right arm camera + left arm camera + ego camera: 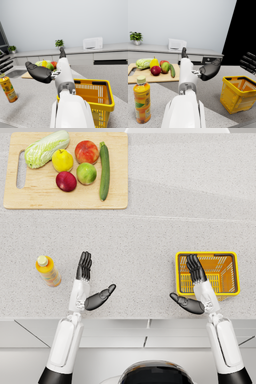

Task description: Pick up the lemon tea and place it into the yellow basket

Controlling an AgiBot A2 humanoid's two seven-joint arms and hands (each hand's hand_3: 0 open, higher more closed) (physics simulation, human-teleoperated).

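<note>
lemon tea [48, 271] label unreadable; yellow basket [231, 274] seen empty.
left hand [89, 284] and right hand [194, 287] held with fingers apart, nothing gripped.

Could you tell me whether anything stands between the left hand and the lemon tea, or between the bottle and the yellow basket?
Nothing visible stands between the left hand and the lemon tea. The lemon tea stands upright beside the open left hand, bare counter between. Toward the yellow basket only the robot's own hands intervene; the right hand hovers by its near rim.

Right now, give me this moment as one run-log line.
phase: pre-grasp | left hand: open, beside lemon tea, not touching | right hand: open, over yellow basket | lemon tea: upright on counter
</note>
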